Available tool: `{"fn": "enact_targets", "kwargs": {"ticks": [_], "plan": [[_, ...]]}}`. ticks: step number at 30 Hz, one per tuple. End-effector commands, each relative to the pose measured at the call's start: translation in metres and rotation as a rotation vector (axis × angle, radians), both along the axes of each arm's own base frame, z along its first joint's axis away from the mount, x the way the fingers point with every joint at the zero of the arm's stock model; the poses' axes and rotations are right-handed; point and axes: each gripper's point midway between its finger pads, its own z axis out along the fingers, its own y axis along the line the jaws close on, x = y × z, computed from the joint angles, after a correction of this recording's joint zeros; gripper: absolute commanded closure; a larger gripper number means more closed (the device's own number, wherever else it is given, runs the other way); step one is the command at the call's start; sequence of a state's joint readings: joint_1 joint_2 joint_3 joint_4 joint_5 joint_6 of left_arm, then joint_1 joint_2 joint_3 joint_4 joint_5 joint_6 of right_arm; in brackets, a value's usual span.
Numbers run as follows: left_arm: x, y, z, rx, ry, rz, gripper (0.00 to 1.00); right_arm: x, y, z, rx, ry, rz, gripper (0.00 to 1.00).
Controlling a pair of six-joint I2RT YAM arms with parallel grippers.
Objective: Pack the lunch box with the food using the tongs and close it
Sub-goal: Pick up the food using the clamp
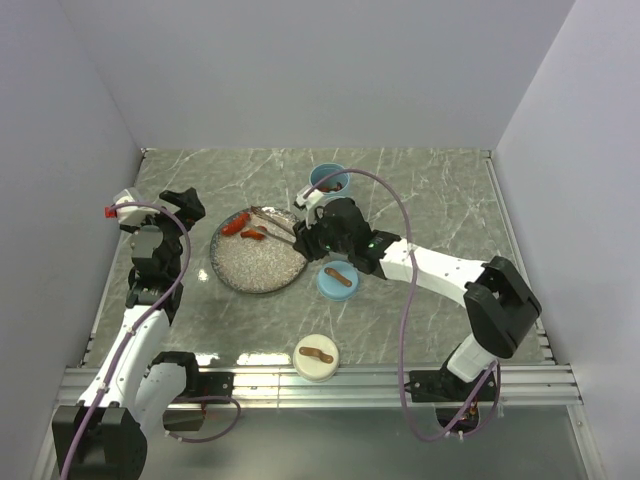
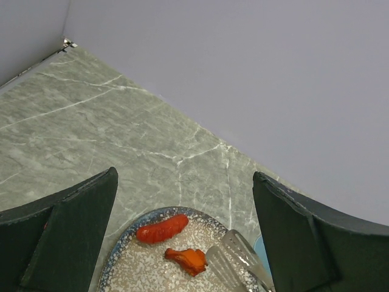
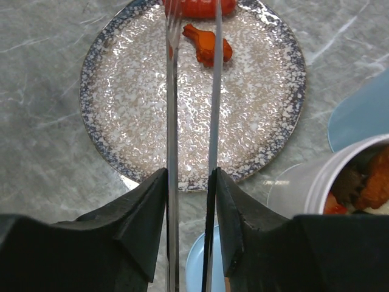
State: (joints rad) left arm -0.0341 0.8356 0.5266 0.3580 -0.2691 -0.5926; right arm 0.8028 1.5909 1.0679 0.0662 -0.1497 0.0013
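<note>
A speckled plate (image 1: 255, 270) carries two pieces of food: a red sausage (image 1: 233, 225) (image 2: 162, 229) (image 3: 197, 7) and an orange piece (image 1: 253, 235) (image 2: 188, 260) (image 3: 208, 44). My right gripper (image 1: 308, 238) (image 3: 191, 201) is shut on the grey metal tongs (image 1: 275, 222) (image 3: 172, 109). The tongs reach over the plate, their tips (image 2: 234, 258) slightly apart at the orange piece with nothing pinched. A pale round lunch box container (image 3: 328, 182) beside the plate holds several food pieces. My left gripper (image 1: 185, 205) (image 2: 185, 243) hangs open left of the plate, empty.
A blue cup (image 1: 328, 181) stands behind the plate. A blue round lid (image 1: 338, 280) with a brown strip handle lies under my right wrist. A white lid (image 1: 315, 357) with the same handle sits near the front rail. Grey walls close in the table.
</note>
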Motion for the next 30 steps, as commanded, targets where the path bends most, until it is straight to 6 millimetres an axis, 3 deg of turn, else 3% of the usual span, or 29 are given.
{"fn": "enact_targets", "kwargs": {"ticks": [1,15,30], "plan": [[-0.001,0.000,0.008,-0.012,-0.040,0.000,0.01,0.004,0.006,0.001,0.034,-0.032,0.060,0.55],[0.000,0.001,0.007,-0.013,-0.037,0.004,0.01,0.024,0.000,-0.038,0.023,0.049,0.094,0.53],[0.001,0.001,0.006,-0.013,-0.032,0.005,0.01,0.026,0.008,-0.070,-0.024,0.142,0.145,0.55]]}}
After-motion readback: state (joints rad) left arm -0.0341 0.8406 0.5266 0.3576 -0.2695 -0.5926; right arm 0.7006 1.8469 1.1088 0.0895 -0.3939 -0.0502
